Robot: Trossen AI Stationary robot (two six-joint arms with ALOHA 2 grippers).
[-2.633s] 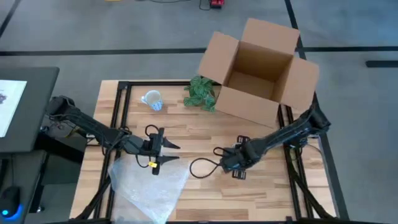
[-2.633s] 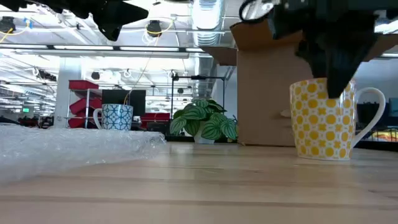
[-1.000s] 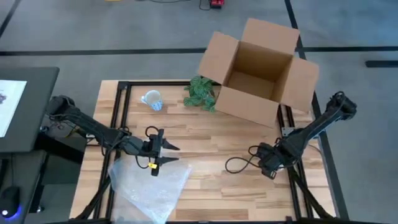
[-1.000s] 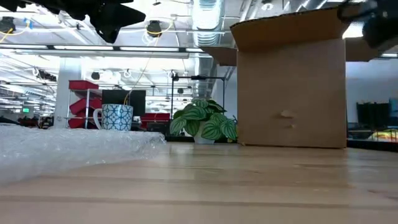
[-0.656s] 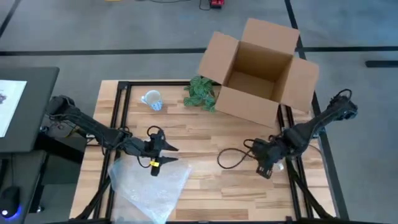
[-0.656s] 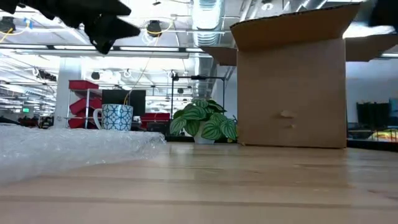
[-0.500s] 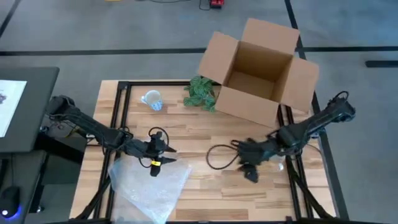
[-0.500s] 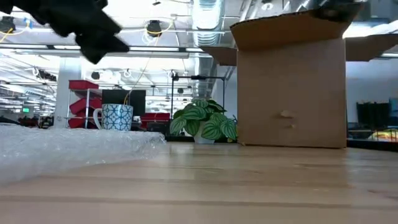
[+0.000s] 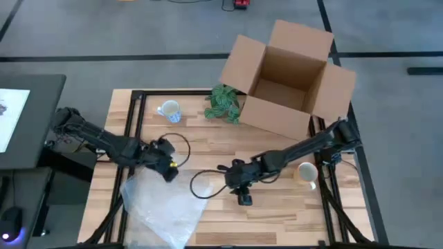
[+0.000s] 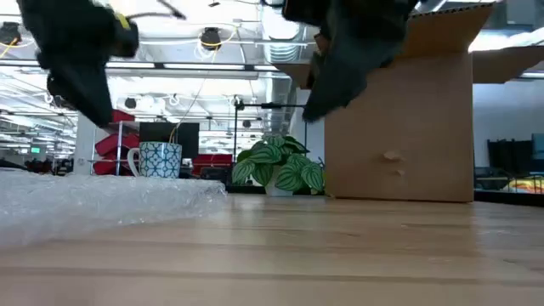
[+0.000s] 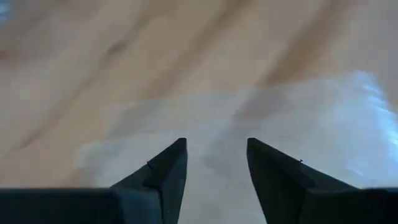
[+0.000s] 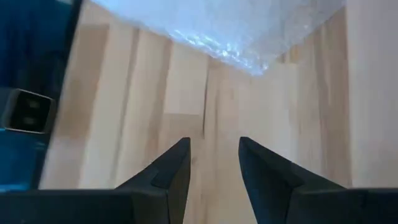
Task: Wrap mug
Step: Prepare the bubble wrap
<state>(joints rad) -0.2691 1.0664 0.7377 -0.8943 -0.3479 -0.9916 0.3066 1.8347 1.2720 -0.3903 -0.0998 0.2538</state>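
A yellow mug (image 9: pixel 304 173) sits on the table near its right edge, touched by no gripper. A sheet of bubble wrap (image 9: pixel 166 207) lies flat at the near left and also shows in the low view (image 10: pixel 102 202). My left gripper (image 9: pixel 168 171) hangs open just above the wrap's far edge (image 11: pixel 273 118), fingers tipped down. My right gripper (image 9: pixel 244 199) is open over bare wood at the table's middle, right of the wrap (image 12: pixel 249 31) and well left of the yellow mug.
A blue-and-white mug (image 9: pixel 169 111) stands at the far left, a small potted plant (image 9: pixel 223 104) beside it. An open cardboard box (image 9: pixel 287 76) fills the far right corner. Bare wood lies between the wrap and the yellow mug.
My right gripper has swung from right of the table's middle toward the left, to the middle, leaving the yellow mug behind at the right. My left gripper has tipped down toward the wrap's far edge and shifted slightly left.
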